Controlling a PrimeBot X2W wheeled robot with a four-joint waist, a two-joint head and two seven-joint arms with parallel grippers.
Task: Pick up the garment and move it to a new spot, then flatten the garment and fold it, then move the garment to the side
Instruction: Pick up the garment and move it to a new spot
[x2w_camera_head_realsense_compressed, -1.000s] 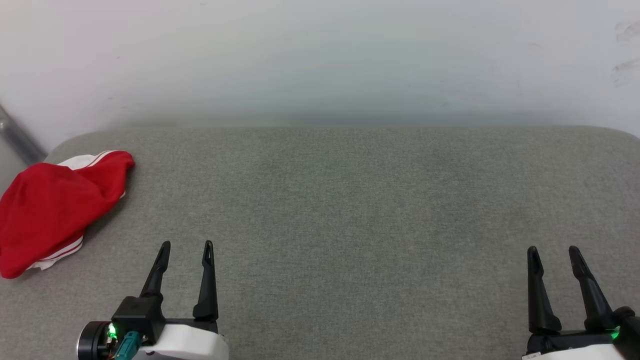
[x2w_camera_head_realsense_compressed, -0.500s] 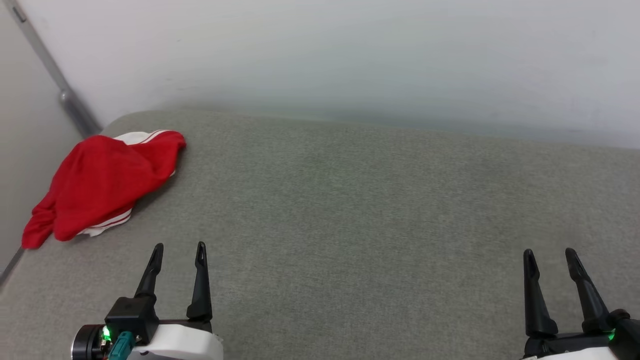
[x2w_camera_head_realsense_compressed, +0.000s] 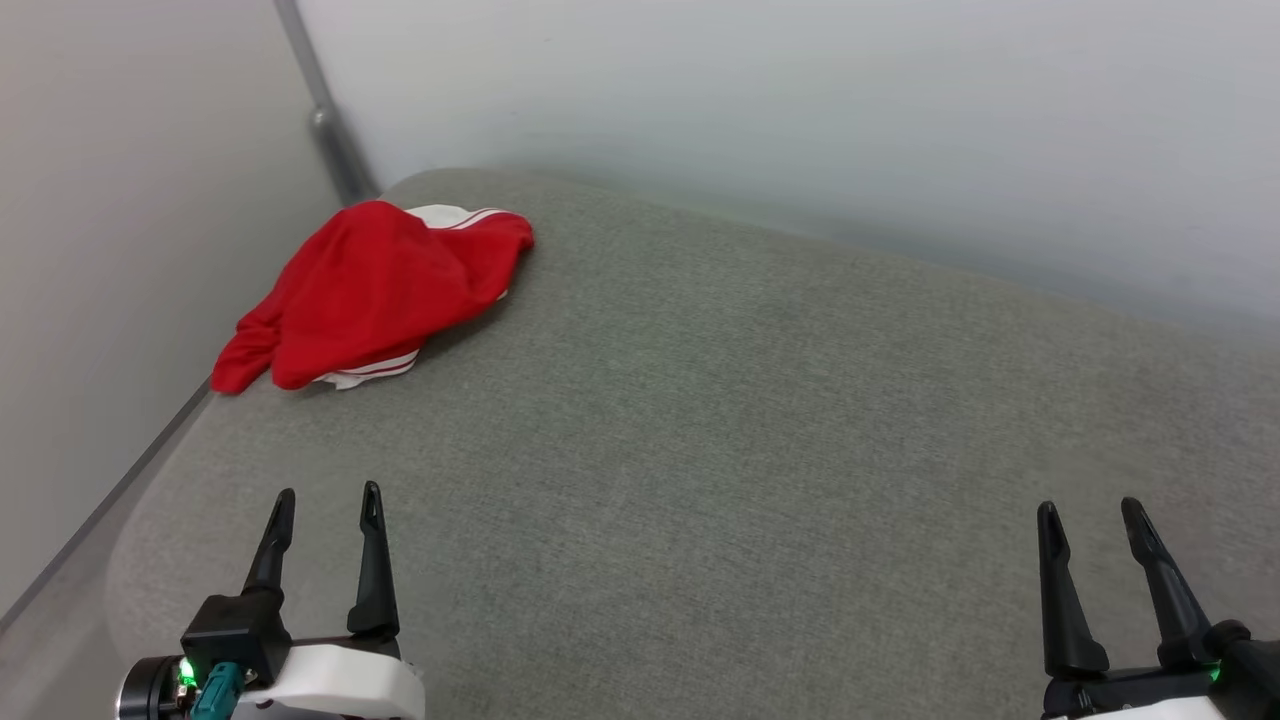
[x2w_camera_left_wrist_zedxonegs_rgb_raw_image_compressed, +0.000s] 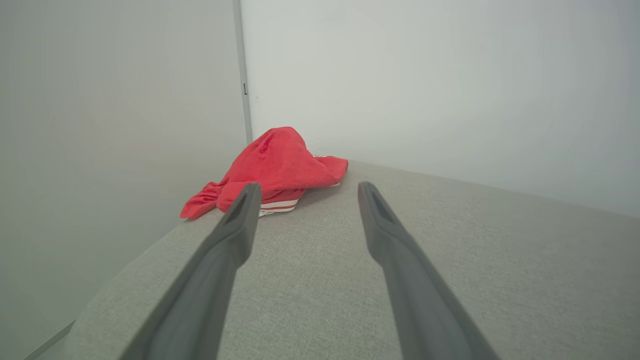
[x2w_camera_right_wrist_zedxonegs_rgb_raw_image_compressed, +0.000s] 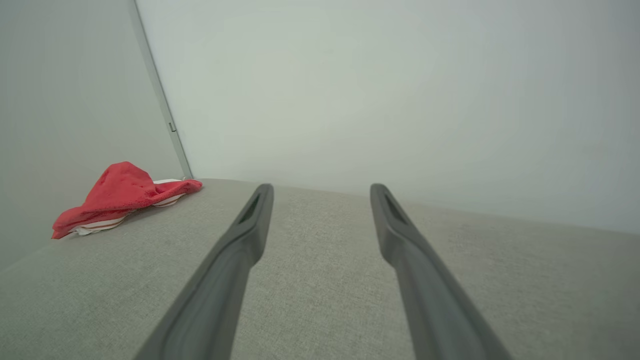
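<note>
Head view, nearest first: the left gripper (x2w_camera_head_realsense_compressed: 327, 492) and right gripper (x2w_camera_head_realsense_compressed: 1089, 505) hover well above the grey fabric-covered table (x2w_camera_head_realsense_compressed: 700, 450), fingers (x2w_camera_head_realsense_compressed: 374, 560) apart and empty. At the far left corner lies the crumpled red jersey shirt with white striped trim (x2w_camera_head_realsense_compressed: 370, 290). It looks light and limp and will likely drape, so pinch a raised fold.

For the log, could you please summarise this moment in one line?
phase: pre-grasp | garment: crumpled, far-left corner | left end effector: open | right end effector: open

Black long-fingered left claw (x2w_camera_head_realsense_compressed: 328, 491), white wrist (x2w_camera_head_realsense_compressed: 340, 688), green light (x2w_camera_head_realsense_compressed: 186, 672)
</note>
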